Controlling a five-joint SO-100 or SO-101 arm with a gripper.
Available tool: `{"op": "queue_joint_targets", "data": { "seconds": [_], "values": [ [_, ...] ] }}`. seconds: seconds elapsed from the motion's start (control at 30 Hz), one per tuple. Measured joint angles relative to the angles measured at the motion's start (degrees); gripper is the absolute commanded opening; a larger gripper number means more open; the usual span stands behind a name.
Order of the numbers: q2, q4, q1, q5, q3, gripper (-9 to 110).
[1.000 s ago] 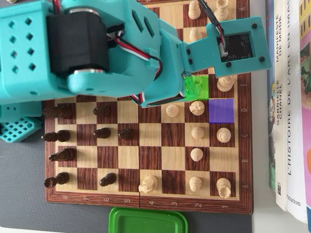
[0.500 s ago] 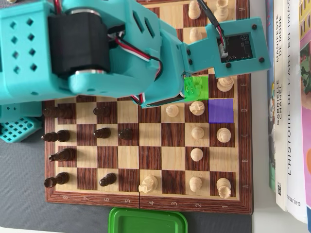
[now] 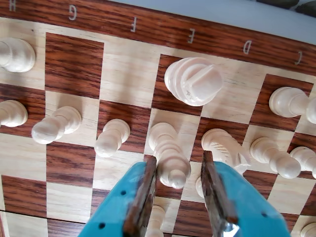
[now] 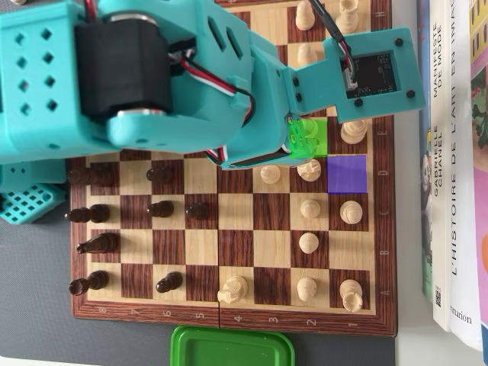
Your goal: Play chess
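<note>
In the wrist view my gripper (image 3: 178,159) is open, its teal jaws with brown pads (image 3: 144,192) straddling the rounded head of a tall white piece (image 3: 168,148). The left pad is close to it and a gap shows on the right. A white knight (image 3: 224,147) stands just right of the right jaw. A large white piece with a cross top (image 3: 193,81) stands beyond. In the overhead view the teal arm (image 4: 152,76) covers the upper board (image 4: 229,313). A green-marked square (image 4: 316,136) shows at its tip and a purple-marked square (image 4: 346,174) lies next to it.
White pawns (image 3: 112,137) and other white pieces crowd the squares around the jaws. Black pieces (image 4: 95,244) stand at the board's left in the overhead view. Books (image 4: 454,152) lie along the right edge. A green lid (image 4: 232,349) sits below the board.
</note>
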Motion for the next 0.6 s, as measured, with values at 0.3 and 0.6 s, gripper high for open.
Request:
{"op": "queue_joint_targets", "data": {
  "seconds": [0.3,0.6],
  "values": [
    [0.6,0.0,-0.4,0.0,0.0,14],
    [6.4,0.0,-1.1,0.0,0.0,14]
  ]
}}
